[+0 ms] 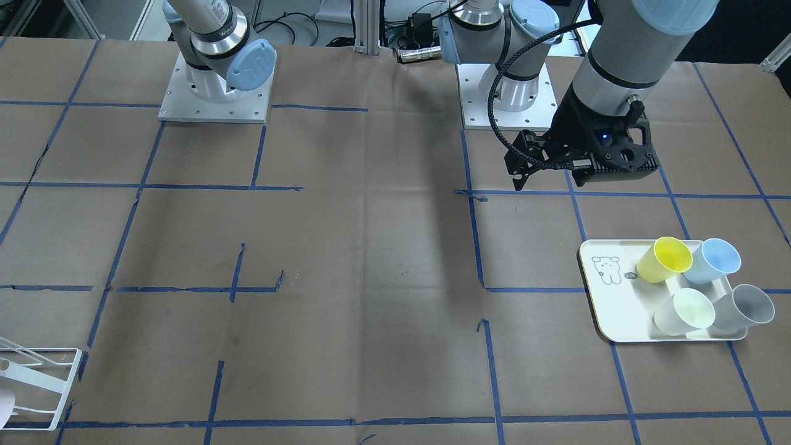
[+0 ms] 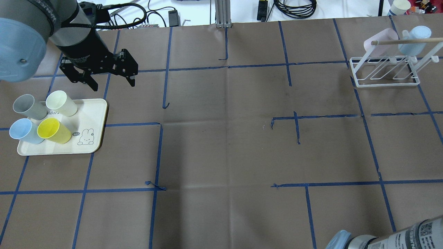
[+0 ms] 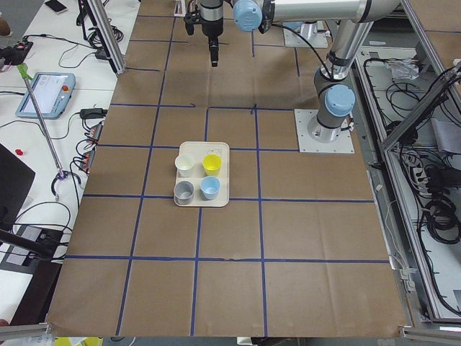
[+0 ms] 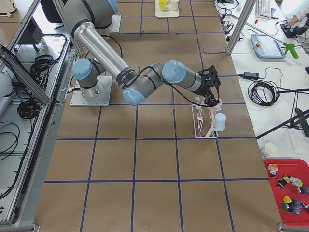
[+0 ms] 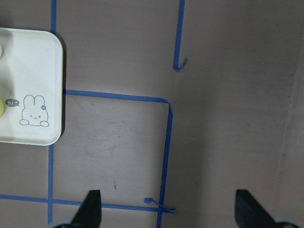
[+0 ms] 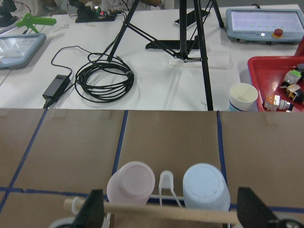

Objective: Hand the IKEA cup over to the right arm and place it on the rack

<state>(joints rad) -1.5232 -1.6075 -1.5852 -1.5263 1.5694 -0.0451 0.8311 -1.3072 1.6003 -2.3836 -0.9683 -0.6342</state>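
Several IKEA cups stand on a cream tray [image 2: 91, 114] at the table's left: yellow [image 2: 53, 130], pale blue [image 2: 22, 131], grey [image 2: 27, 107] and whitish [image 2: 62, 103]. My left gripper [image 2: 113, 85] hangs open and empty above the table, just beyond the tray's far corner; the left wrist view shows its fingertips [image 5: 90, 209] wide apart over bare paper. My right gripper [image 6: 171, 204] is open and empty, close to the white wire rack [image 2: 384, 81]. A pink cup [image 6: 131, 183] and a pale blue cup [image 6: 205, 186] hang on that rack.
Brown paper with blue tape lines covers the table [image 2: 225, 138]. A wooden rod [image 2: 405, 42] crosses the rack's top. Both arm bases [image 1: 213, 102] stand at the robot's side. Cables, a tripod and a red bin [image 6: 280, 80] lie beyond the far edge.
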